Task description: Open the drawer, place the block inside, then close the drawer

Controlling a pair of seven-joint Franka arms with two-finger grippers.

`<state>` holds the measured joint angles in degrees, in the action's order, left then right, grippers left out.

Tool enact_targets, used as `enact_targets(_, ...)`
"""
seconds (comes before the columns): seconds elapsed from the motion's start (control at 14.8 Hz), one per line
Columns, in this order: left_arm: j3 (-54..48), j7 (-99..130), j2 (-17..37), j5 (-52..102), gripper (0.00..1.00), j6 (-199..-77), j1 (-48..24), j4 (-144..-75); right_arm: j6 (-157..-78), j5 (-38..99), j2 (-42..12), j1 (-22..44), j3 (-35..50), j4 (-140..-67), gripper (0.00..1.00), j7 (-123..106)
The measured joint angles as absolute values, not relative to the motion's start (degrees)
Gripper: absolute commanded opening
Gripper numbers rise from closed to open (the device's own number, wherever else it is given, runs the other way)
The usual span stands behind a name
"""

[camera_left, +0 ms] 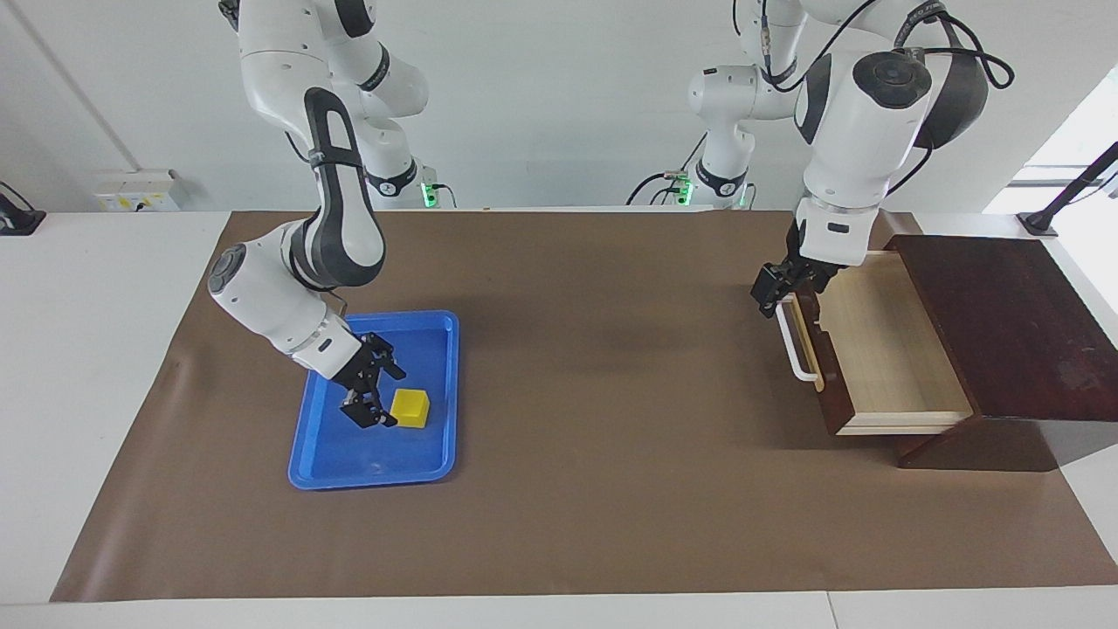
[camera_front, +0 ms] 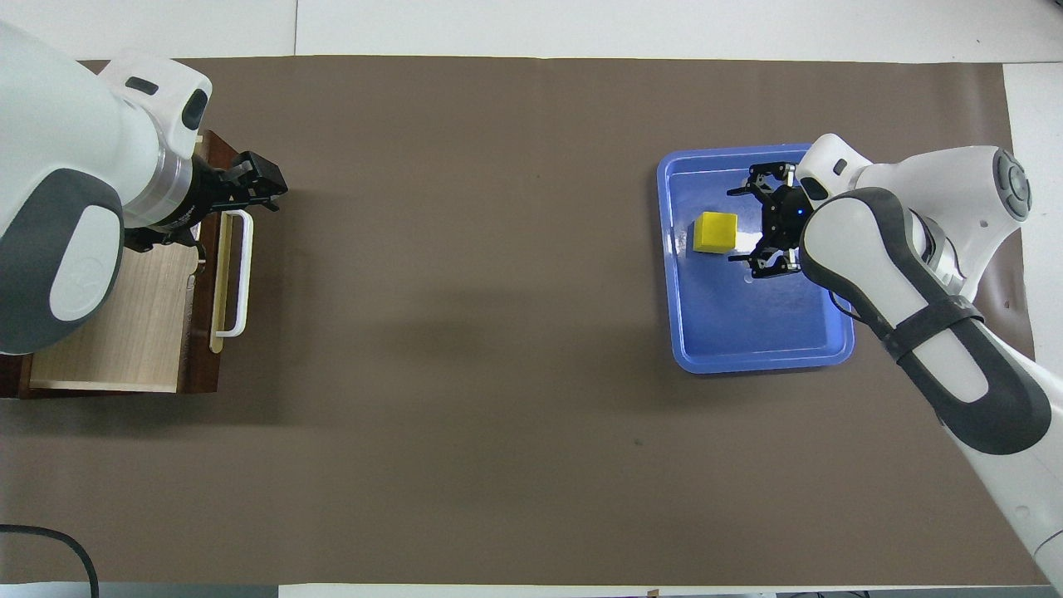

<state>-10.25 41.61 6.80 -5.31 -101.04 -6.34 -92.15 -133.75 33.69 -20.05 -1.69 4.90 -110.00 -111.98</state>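
In the facing view, a white surface (camera_left: 113, 349) carries a broad brown mat (camera_left: 594, 419) and stands against a pale wall, where a socket box (camera_left: 140, 190) is fixed near the right arm's end. A window edge shows at the left arm's end. The dark wooden box (camera_left: 1004, 323) sits at the left arm's end of the mat. Its drawer (camera_left: 882, 349) is pulled out toward the middle of the surface, pale interior showing. The white bar handle (camera_left: 795, 342) faces the tray, its long axis running from nearer the robots to farther from them. The left gripper (camera_left: 780, 291) hangs over the handle's end farther from the robots, jaws open. The block (camera_left: 410, 408) lies flat in the blue tray (camera_left: 437, 472) at the right arm's end. The right gripper (camera_left: 374, 395) sits low in the tray just beside the block, jaws spread wide, holding nothing.

In the overhead view, the mat (camera_front: 498, 374) covers nearly the whole surface. The drawer (camera_front: 124, 332) stands open with the left gripper (camera_front: 249, 184) above the handle (camera_front: 237, 274). The block (camera_front: 716, 232) rests square to the tray (camera_front: 747, 353) walls, apart from the open right gripper (camera_front: 760, 226).
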Motion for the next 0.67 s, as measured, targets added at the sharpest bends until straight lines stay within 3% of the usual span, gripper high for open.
enact_targets(0.67,-10.4,62.6,6.6,-3.9,1.00,-101.1,-6.4,-92.3,-133.2,35.1,-22.1,-1.7,4.9,-110.2,0.98,-112.0)
